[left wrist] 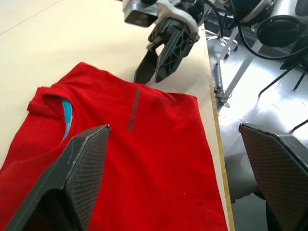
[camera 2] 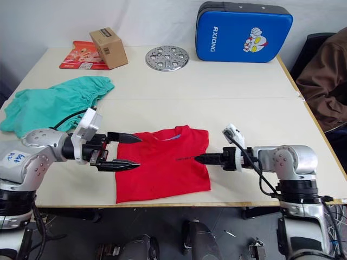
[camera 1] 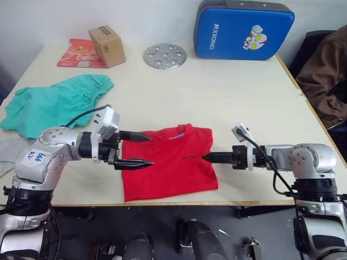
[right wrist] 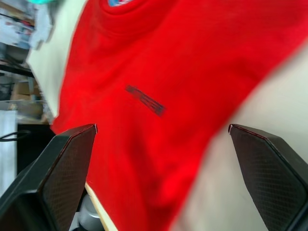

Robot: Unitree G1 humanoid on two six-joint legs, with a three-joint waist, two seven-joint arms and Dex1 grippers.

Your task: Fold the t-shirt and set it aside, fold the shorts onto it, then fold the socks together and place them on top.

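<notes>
The red t-shirt (camera 1: 168, 162) lies on the cream surface (camera 1: 227, 97) close to its near edge, already folded to a rough rectangle with the collar toward the far side and the small dark print on the chest facing up. My left pincer (camera 1: 136, 150) sits at the shirt's left edge with its two black fingers spread wide, one above the cloth near the collar side and one lower over the shirt's left margin; it grips nothing. My right pincer (camera 1: 209, 157) reaches in from the right, its tip at the shirt's right edge level with the print. In the head views its fingers look drawn together to a point, while my right wrist view shows them standing wide apart with the red cloth between, so it stands open. The teal shorts (camera 1: 51, 103) lie crumpled toward the left edge of the surface, well apart from the shirt. A bit of light grey sock (camera 1: 6, 154) shows at the left edge nearer to me, just below the shorts. At the far left corner a small cardboard box (camera 1: 107, 46) rests on a red packet (camera 1: 78, 54), with a perforated metal disc (camera 1: 165, 56) beside them, and a blue cartoon-printed pad (camera 1: 243, 30) stands along the far edge.
</notes>
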